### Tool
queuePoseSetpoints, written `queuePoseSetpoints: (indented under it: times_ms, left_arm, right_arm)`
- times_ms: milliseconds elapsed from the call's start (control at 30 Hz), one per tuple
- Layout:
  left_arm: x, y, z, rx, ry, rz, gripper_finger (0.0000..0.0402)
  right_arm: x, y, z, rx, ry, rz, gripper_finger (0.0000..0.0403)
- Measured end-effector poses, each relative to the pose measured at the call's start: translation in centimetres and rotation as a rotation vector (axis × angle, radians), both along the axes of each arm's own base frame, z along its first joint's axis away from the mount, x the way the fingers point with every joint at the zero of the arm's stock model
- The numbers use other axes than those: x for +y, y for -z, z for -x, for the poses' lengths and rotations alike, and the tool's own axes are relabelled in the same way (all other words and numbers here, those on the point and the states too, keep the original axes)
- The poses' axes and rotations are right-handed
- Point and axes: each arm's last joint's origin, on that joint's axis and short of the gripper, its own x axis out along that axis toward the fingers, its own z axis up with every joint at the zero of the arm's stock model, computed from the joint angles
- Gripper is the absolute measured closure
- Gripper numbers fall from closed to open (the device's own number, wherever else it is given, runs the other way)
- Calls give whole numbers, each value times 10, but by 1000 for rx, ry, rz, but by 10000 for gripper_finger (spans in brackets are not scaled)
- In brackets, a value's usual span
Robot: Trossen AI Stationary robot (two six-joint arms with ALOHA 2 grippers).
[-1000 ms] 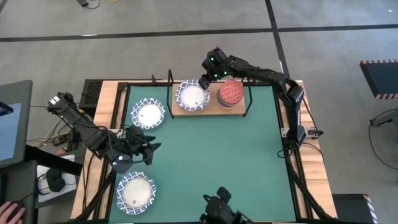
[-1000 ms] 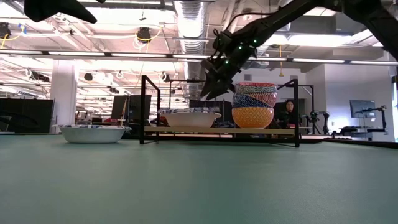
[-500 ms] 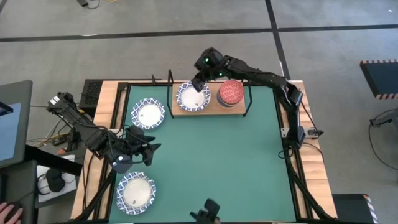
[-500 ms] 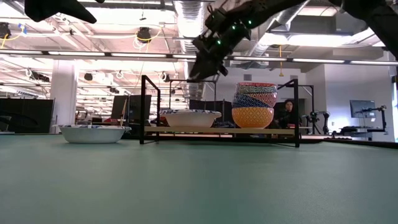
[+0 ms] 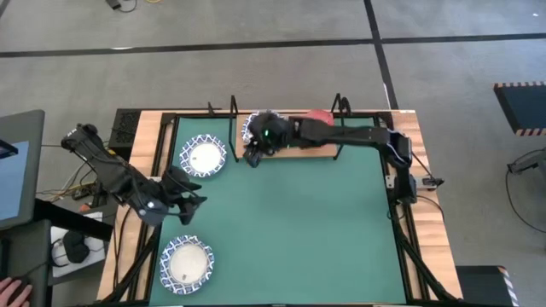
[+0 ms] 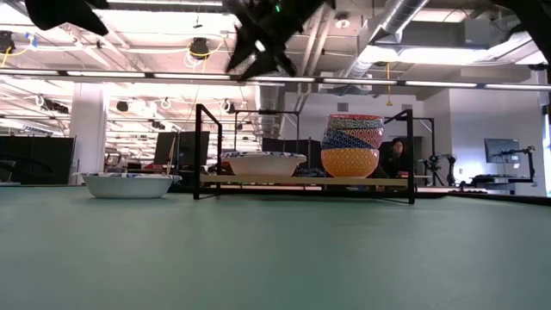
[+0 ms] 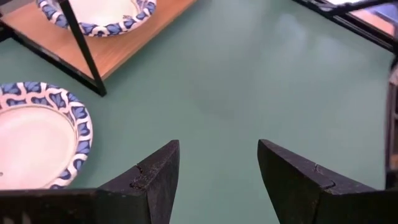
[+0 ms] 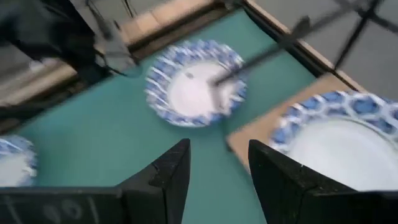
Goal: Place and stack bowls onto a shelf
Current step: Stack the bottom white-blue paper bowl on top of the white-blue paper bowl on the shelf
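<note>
While both jaws gape empty, the right gripper (image 5: pixel 253 156) hovers beside the shelf (image 5: pixel 294 152) — left gripper (image 5: pixel 189 198) idle.

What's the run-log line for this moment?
right gripper: open, empty, above shelf front-left | left gripper: open, idle | two bowls on mat

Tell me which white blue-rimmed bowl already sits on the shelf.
The bowl on the shelf, beside the coloured stack. The other two lie on the green mat, off the board.
</note>
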Motion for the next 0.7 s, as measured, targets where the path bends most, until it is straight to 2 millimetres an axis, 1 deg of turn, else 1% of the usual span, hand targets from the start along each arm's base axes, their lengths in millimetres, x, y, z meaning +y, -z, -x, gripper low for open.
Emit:
queuePoseSetpoints:
  times_ms: [133,267,400,567,633,700]
  left_arm:
    - [7,-7,14,-5,91,-11,200]
    - [7,-9,26,3,181,-43,200]
    - [6,-8,35,25,243,-72,200]
    - [1,-7,40,31,303,-95,200]
    - [0,-7,42,26,320,-105,200]
    - [-2,-7,44,21,335,-110,200]
  right_arm:
    - [44,-5,-6,-62,33,0,215]
    - [80,-5,-8,-120,105,-23,215]
    - [105,0,-7,-149,156,-83,215]
    - [131,17,-7,-200,173,-170,215]
    - [141,20,-8,-232,164,-200,215]
    - [151,29,-14,-262,164,-225,215]
